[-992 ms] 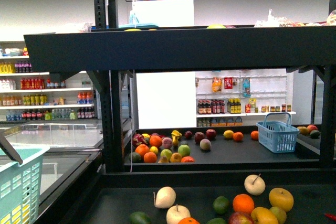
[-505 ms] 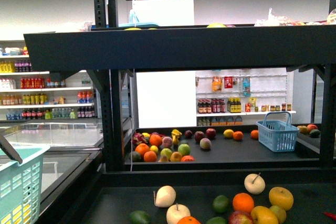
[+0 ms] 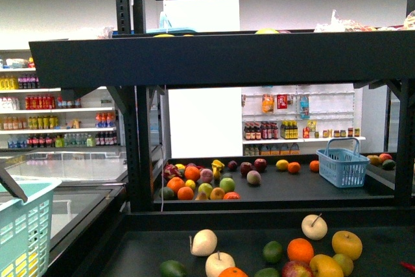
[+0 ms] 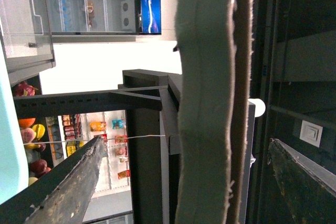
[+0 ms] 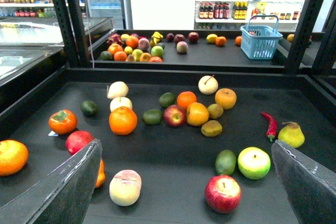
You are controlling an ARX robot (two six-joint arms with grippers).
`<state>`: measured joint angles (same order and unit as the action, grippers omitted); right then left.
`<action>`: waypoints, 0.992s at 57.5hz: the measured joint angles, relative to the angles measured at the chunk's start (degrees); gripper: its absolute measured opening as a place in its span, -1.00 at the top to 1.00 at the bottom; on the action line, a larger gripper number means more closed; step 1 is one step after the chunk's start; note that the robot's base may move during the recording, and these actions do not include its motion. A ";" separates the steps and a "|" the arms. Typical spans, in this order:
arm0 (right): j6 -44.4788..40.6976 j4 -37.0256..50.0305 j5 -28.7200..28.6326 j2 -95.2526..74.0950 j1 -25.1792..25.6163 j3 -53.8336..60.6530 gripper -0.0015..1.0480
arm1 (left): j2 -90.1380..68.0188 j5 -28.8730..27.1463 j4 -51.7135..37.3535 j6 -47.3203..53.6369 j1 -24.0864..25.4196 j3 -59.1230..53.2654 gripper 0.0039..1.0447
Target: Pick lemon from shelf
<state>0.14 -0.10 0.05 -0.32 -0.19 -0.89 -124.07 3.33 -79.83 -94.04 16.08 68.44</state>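
Black shelf [image 5: 173, 166] holds scattered fruit, blue basket [image 5: 260, 41] behind.

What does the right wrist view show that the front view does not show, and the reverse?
Only the right wrist view shows the whole red chili pepper, the yellow-green pear and the open right pincer over the black metal shelf tray. Only the front view shows the shelf's dark top tier and the turquoise plastic basket. Both show the blue plastic basket and the white round fruit with a stem.
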 joint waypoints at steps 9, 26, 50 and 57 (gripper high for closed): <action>0.00 -0.02 0.00 0.00 0.00 0.00 -0.86 | 0.81 1.29 0.00 1.27 0.66 -2.12 -0.85; 0.00 -0.02 0.07 0.02 0.00 0.00 -0.86 | 11.37 3.08 0.35 10.56 6.69 -12.46 -0.85; 0.00 -0.02 -0.04 0.04 0.00 0.00 -0.86 | 21.14 4.66 10.19 14.91 6.86 -17.94 -0.85; 0.00 -0.02 -0.02 0.04 0.00 0.00 -0.86 | 29.40 5.55 19.56 21.14 6.32 -21.35 -0.85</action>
<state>0.14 -0.12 0.03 -0.27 -0.19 -0.89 -94.67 8.88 -60.27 -72.90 22.39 47.09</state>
